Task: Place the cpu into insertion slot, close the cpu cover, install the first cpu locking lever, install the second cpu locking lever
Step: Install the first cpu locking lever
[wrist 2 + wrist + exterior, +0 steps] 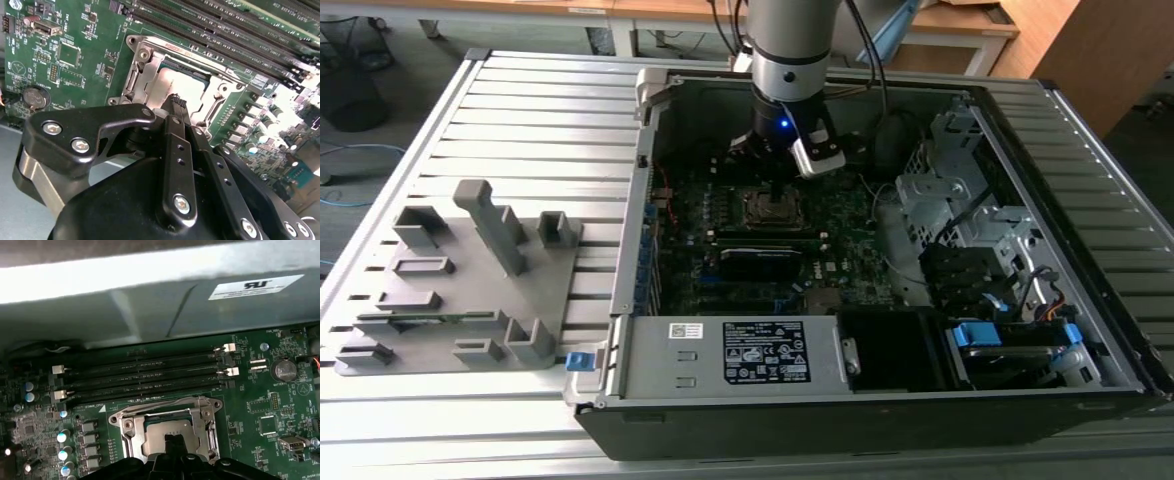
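Note:
The cpu [176, 84] is a dull silver square lying flat in the insertion slot [774, 207] on the green motherboard. The cpu cover [141, 76], a silver frame with a cut-out centre, appears to lie down around the chip; both wrist views show it, with the cpu [159, 432] framed by the cover [201, 424]. My gripper [177, 102] hangs just above the chip's near edge, its black fingers pressed together with nothing visible between them. In the exterior view the gripper [781, 188] points straight down over the socket inside the open computer case.
Long black memory slots [145, 375] run beside the socket. A coin battery [283, 370] and small capacitors [62, 437] stand on the board. The case wall [150, 305] rises close behind. A power supply [747, 352], drive cages [961, 210] and a grey fixture tray [454, 290] lie around.

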